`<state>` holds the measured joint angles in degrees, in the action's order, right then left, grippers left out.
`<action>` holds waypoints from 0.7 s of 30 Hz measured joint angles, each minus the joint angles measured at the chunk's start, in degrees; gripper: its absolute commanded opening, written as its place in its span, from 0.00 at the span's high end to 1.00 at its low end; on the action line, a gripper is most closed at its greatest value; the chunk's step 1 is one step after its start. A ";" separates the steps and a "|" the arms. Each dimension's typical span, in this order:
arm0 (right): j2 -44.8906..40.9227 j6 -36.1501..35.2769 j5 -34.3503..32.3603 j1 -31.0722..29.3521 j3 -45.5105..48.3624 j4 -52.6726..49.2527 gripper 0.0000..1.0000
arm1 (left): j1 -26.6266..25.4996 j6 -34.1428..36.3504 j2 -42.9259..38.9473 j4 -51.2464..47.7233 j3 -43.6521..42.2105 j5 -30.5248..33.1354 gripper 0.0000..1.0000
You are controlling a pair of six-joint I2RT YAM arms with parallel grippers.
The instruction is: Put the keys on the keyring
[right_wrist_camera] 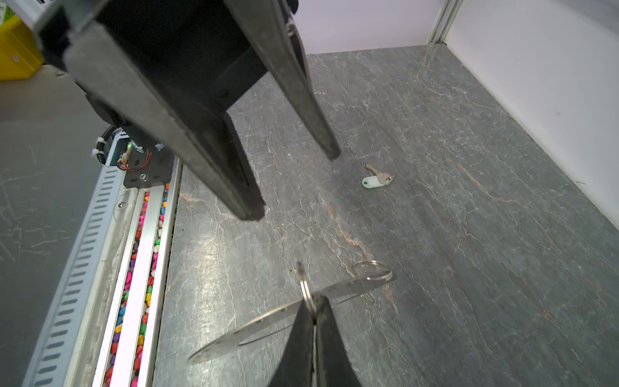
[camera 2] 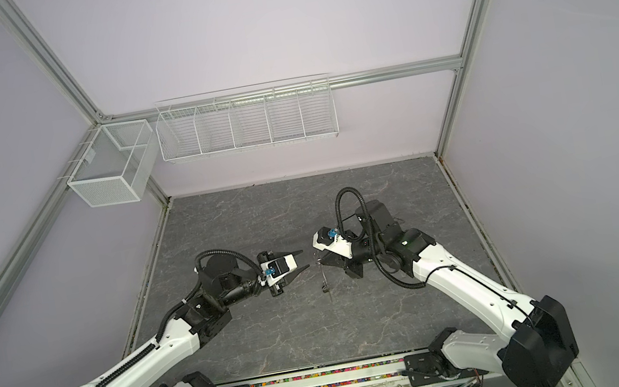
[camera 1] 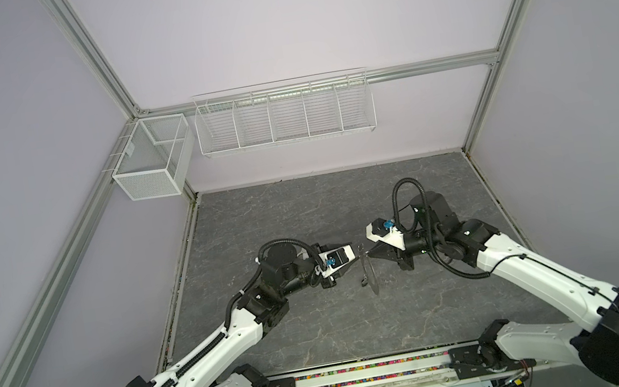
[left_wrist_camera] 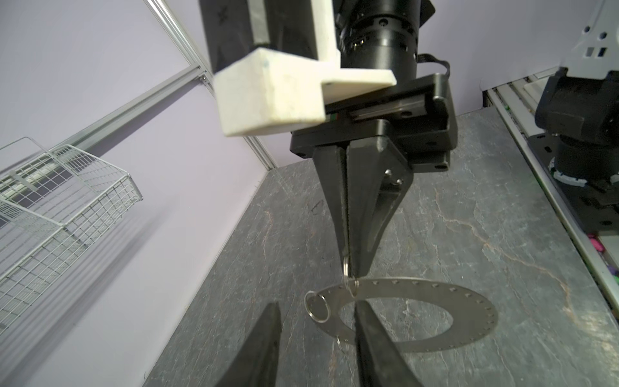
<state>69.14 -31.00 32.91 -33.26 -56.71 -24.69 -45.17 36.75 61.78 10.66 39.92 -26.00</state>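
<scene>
- Grey metal keyring (left_wrist_camera: 469,303) hangs edge-up below the right gripper (left_wrist_camera: 351,264); in the top right view it shows only as a thin sliver (camera 2: 325,280).
- Right jaws are pressed together on a small split ring (left_wrist_camera: 346,268) threaded through one rim hole of the keyring. The right wrist view confirms the pinch on that ring (right_wrist_camera: 306,291).
- Left gripper (camera 2: 305,259): jaws apart, nothing between them. The keyring rim sits just in front of its fingertips (left_wrist_camera: 273,311) and looks clear of them.
- Second split ring (left_wrist_camera: 318,306) passes through the rim beside the pinched one, on the side nearer the left jaws.
- White-tagged key (right_wrist_camera: 376,179) lies flat on the grey stone-pattern table (right_wrist_camera: 469,201), beyond the left gripper's tips and well apart from the right jaws.
- The keyring's lower edge is clear of the table.
</scene>
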 measured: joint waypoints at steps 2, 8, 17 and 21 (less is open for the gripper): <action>0.66 -0.66 -1.31 -0.72 -0.85 -1.31 0.93 | -0.72 1.07 1.05 -1.57 1.01 0.68 0.63; 1.90 -1.68 -4.28 -2.58 -2.69 -4.09 0.93 | -1.86 2.67 4.15 -5.07 3.06 1.75 0.67; 2.14 -2.08 -6.34 -3.61 -3.26 -5.14 0.93 | -2.16 3.96 5.99 -8.31 4.61 3.06 0.80; 2.47 -2.25 -6.78 -4.04 -3.78 -5.49 0.93 | -2.27 4.11 6.34 -9.11 4.90 3.28 0.81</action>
<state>71.61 -33.26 26.13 -37.30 -60.49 -30.17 -47.44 40.86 68.12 1.54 44.82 -22.72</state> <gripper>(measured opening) 0.074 0.189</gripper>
